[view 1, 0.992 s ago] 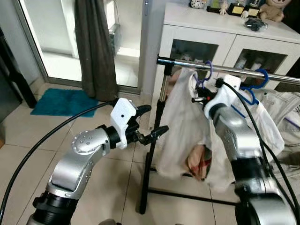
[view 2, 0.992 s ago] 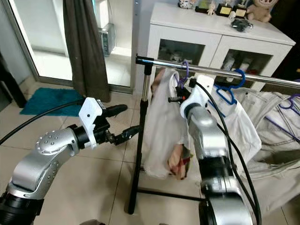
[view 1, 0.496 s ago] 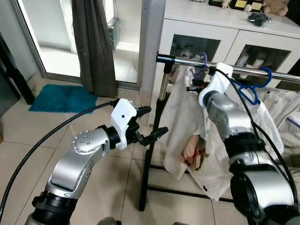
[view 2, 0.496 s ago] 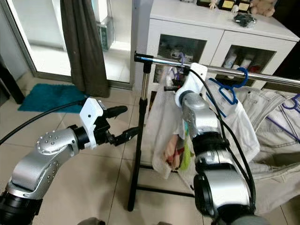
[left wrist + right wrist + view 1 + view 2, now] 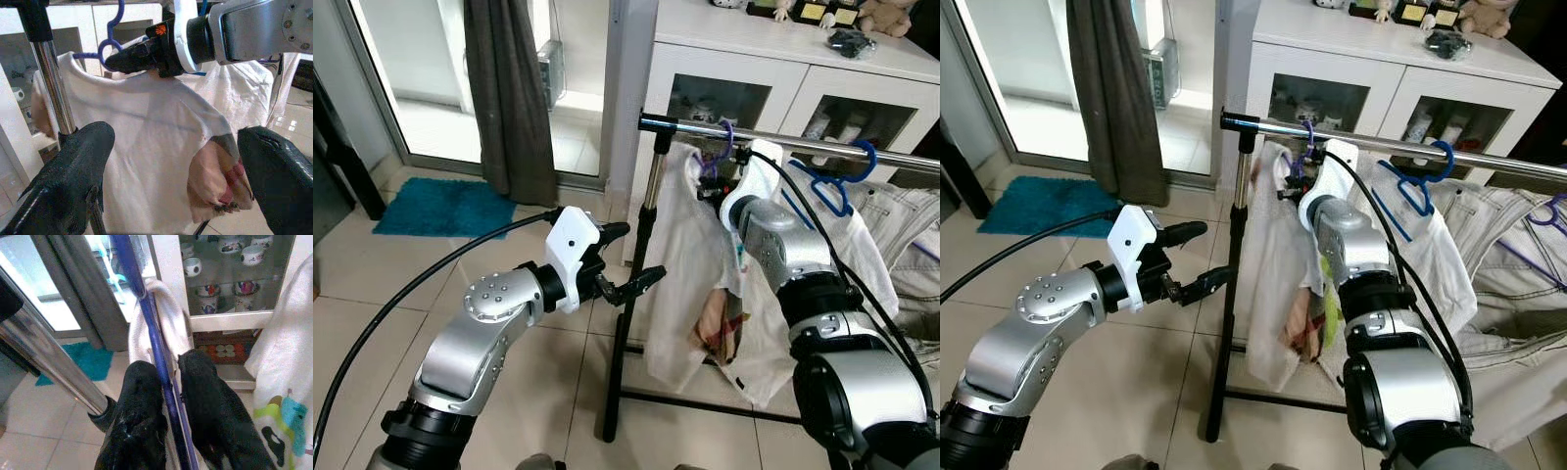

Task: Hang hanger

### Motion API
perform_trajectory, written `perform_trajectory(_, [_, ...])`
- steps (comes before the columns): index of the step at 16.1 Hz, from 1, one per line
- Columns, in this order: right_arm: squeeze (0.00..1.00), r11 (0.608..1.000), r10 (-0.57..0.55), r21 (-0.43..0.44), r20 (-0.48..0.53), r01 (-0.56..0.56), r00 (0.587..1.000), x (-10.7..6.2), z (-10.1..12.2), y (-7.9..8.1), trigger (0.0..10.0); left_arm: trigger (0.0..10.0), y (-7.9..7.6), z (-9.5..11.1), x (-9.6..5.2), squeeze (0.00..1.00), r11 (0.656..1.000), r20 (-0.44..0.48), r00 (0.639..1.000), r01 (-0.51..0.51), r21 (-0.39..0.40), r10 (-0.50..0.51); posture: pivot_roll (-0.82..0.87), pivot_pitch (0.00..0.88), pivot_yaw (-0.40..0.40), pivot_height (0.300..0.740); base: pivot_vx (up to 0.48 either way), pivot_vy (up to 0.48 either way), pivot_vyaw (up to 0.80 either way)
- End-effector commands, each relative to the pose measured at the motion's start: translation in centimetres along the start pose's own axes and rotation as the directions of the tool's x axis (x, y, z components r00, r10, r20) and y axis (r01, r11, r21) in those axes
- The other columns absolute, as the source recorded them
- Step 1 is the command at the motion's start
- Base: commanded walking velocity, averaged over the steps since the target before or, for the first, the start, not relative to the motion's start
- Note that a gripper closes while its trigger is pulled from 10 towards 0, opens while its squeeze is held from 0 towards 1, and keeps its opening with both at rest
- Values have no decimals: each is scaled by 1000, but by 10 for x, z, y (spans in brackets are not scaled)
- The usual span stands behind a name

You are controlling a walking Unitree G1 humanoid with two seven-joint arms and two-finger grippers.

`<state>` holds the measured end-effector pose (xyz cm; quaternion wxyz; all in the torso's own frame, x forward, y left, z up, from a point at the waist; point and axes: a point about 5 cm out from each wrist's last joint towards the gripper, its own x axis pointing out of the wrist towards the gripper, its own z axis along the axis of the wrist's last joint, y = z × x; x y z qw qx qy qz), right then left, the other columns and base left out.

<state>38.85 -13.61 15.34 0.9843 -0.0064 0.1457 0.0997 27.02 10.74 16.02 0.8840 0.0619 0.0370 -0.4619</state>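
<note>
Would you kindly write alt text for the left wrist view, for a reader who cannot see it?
The right claw grips a purple hanger carrying a white shirt, beside a chrome rail post. The left claw's two black fingers frame the foreground, spread wide apart and holding nothing.

A purple-blue hanger (image 5: 146,328) is seen under a white garment (image 5: 690,274) with red and green print low down. The rail (image 5: 822,149) is chrome, on a black stand (image 5: 625,343). A second hanger (image 5: 842,181) is blue. The cabinet (image 5: 783,59) is white, the curtain (image 5: 509,98) dark grey, the mat (image 5: 445,208) teal, the floor tiles (image 5: 372,294) beige.
</note>
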Motion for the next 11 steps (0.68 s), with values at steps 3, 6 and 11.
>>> perform_trajectory(3, [1000,993,110,29,188,-117,976,-16,11,-6,10000,10000,1,11,5,0,1000,56,998,-18,16,17,-30,0,-91,740,0,0,0])
perform_trajectory(6, [1000,985,142,53,288,-164,947,-34,15,-10,10000,10000,0,14,7,0,1000,106,994,-29,-5,29,-32,0,-84,740,0,0,0])
perform_trajectory(11, [1000,987,141,10,435,-161,889,-74,18,-21,10000,10000,12,18,6,0,971,198,950,-231,-69,240,-37,0,-71,740,0,0,0])
